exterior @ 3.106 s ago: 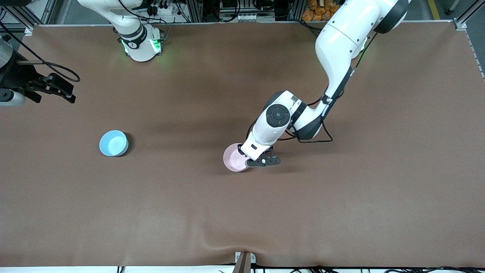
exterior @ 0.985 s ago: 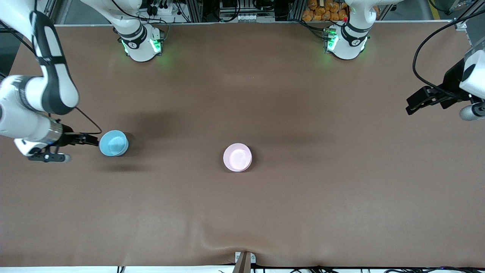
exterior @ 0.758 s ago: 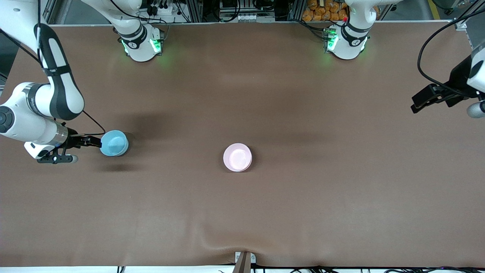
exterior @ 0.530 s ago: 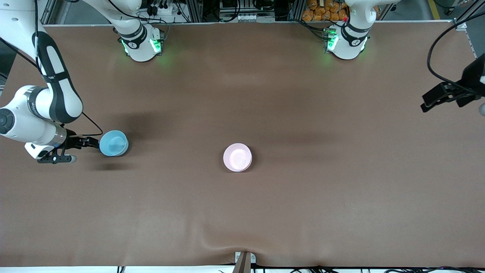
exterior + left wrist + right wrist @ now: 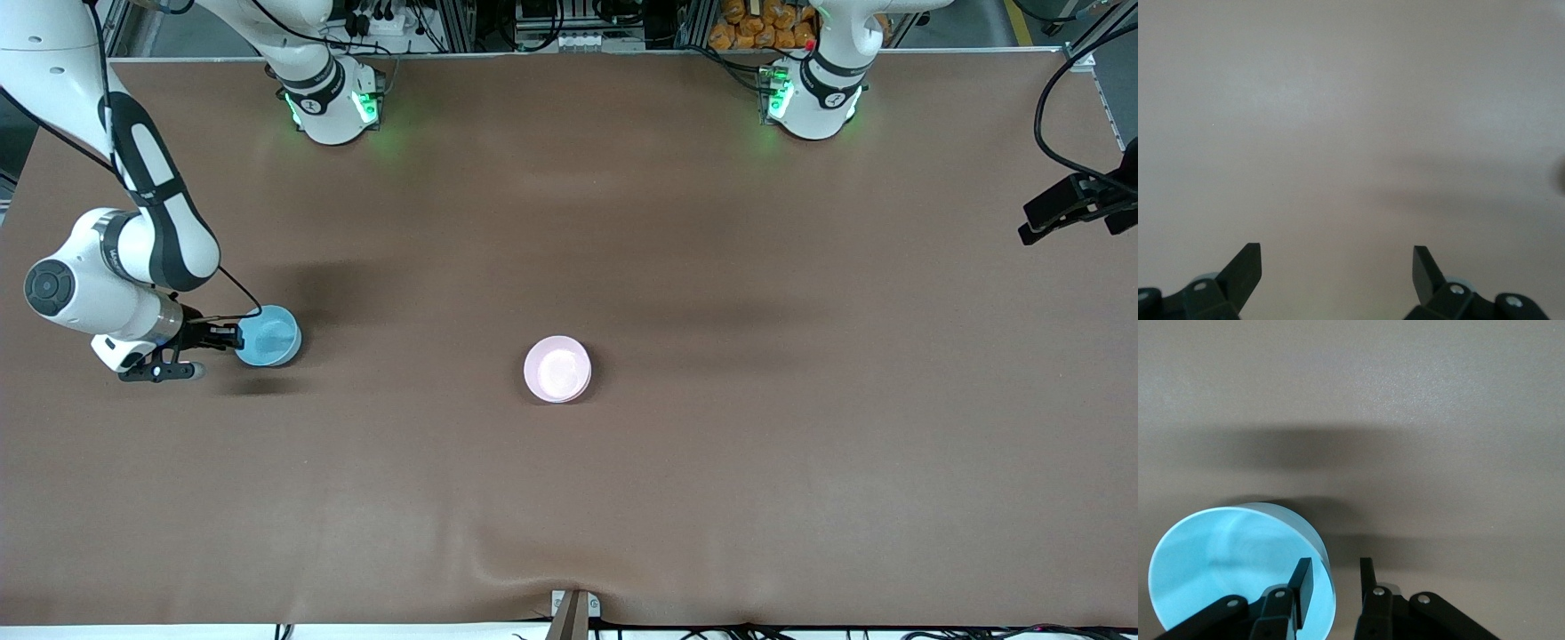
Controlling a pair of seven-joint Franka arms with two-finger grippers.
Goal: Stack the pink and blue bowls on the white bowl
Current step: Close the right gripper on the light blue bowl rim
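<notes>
The light blue bowl [image 5: 268, 336] stands upright on the table toward the right arm's end. My right gripper [image 5: 233, 336] is low at its rim. In the right wrist view the blue bowl [image 5: 1225, 567] has one finger [image 5: 1303, 579] inside it and the other just outside. The right gripper [image 5: 1333, 570] is open around the rim with a gap showing. The pink bowl [image 5: 556, 368] stands at the table's middle. A pale rim shows just under it, and the white bowl is otherwise hidden. My left gripper [image 5: 1031, 229] is open and empty [image 5: 1337, 257], held up at the left arm's end of the table.
The brown mat [image 5: 711, 489] covers the whole table and has a small wrinkle at its edge nearest the front camera. A clamp [image 5: 572, 613] sits at that edge. The two arm bases stand along the edge farthest from the front camera.
The left gripper has let go of the pink bowl and pulled back to its end of the table. The right gripper has come down to the blue bowl and moved over its rim.
</notes>
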